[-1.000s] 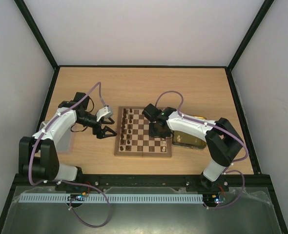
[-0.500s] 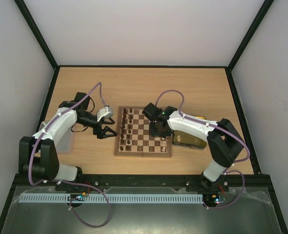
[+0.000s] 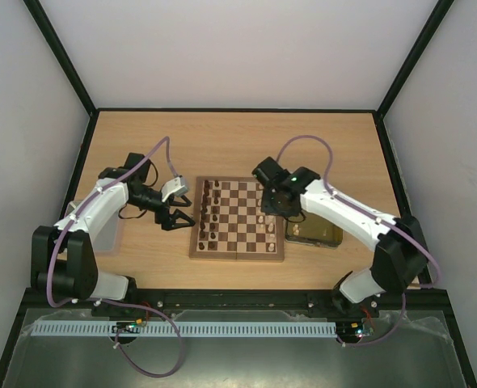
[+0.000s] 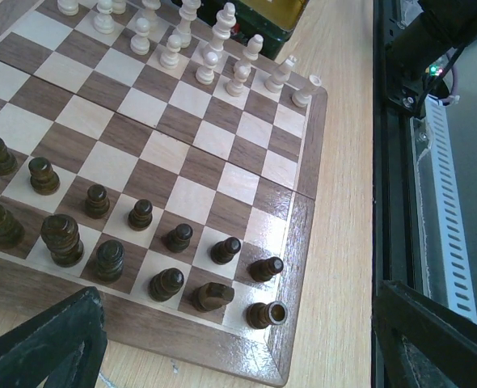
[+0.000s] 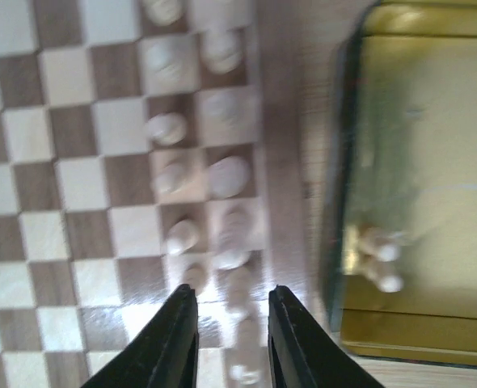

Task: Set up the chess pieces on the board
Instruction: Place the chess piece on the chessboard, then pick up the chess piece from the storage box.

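Standing at the centre of the tabletop [image 3: 238, 145], the board [image 3: 238, 212] carries dark brown chess pieces [image 4: 179, 237] in two files along its 9 o'clock edge and pale cream chess pieces [image 3: 268, 226] along its 3 o'clock edge, as seen from above. Just off that 3 o'clock edge lies a gold-coloured metal tin [image 5: 432, 121] with two cream pieces [image 5: 377, 259] inside, and the right arm's jaws hang over the board's cream side, parted a little with nothing between them. At 9 o'clock, just beside the board, the left arm's jaws gape wide, released and holding nothing.
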Available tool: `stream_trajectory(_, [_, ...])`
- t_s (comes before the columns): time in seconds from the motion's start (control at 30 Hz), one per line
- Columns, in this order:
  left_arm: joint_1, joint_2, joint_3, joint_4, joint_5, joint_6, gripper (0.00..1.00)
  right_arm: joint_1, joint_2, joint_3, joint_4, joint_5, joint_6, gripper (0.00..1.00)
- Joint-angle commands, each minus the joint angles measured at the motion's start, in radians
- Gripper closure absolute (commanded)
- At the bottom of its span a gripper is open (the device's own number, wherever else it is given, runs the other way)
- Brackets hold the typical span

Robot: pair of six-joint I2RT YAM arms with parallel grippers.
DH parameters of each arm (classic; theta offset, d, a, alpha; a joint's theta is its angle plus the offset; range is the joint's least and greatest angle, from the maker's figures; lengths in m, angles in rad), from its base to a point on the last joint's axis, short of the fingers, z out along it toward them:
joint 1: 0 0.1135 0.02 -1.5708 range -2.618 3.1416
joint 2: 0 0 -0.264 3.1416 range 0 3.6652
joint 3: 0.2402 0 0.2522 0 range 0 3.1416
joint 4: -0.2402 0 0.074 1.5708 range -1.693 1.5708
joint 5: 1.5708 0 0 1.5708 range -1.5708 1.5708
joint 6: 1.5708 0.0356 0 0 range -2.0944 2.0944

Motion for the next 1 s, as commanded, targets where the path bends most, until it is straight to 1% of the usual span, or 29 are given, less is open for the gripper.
stream_trajectory(0.0, [-0.008,0.002,0.026,0.010,0.017,0.004,0.10,-0.102,-0.094,-0.072,-0.079,0.066,-0.005,0.76])
stream_trajectory(0.17, [-0.008,0.005,0.024,0.014,0.013,-0.003,0.10,-0.219,-0.132,-0.153,-0.043,0.037,-0.041,0.75])
stream_trajectory(0.27, [-0.010,0.009,0.028,0.015,0.010,-0.008,0.10,-0.253,-0.122,-0.191,-0.001,-0.003,-0.068,0.57])
stream_trajectory(0.3, [-0.010,0.009,0.028,0.015,0.007,-0.009,0.10,-0.260,-0.119,-0.199,0.012,-0.010,-0.070,0.54])
stream_trajectory(0.33, [-0.010,0.009,0.030,0.016,0.006,-0.012,0.10,-0.263,-0.113,-0.206,0.026,-0.019,-0.073,0.53])
stream_trajectory(0.5, [-0.011,0.012,0.040,0.015,-0.003,-0.023,0.09,-0.271,-0.077,-0.242,0.091,-0.053,-0.079,0.55])
stream_trajectory(0.7, [-0.011,0.036,0.052,0.010,-0.014,-0.029,0.09,-0.273,-0.060,-0.292,0.145,-0.093,-0.077,0.62])
stream_trajectory(0.97, [-0.011,0.063,0.055,0.027,-0.036,-0.053,0.09,-0.274,-0.035,-0.312,0.169,-0.116,-0.092,0.66])
